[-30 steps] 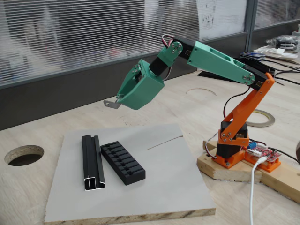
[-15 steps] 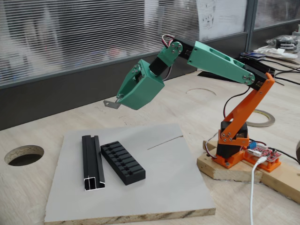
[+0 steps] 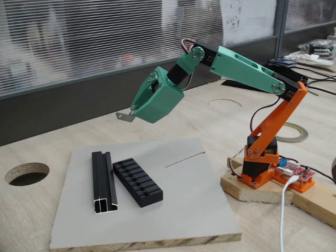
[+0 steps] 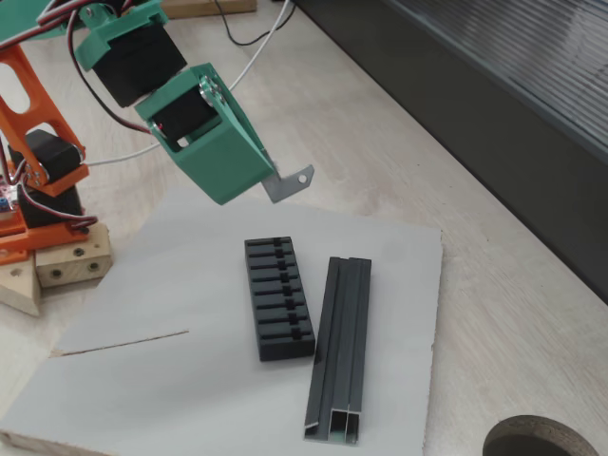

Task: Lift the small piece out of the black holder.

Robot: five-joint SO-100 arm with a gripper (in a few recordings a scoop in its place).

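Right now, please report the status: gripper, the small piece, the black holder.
Gripper raised above the board, small piece sticking out at its tip. Black holder flat on grey board, apart from the piece. Black rail beside holder, not obstructing.

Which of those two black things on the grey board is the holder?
Find the grey board on the wooden table. Two black bars lie side by side on it. The black holder is the shorter, wider one with crosswise slots; the black rail beside it is longer, with one lengthwise groove.
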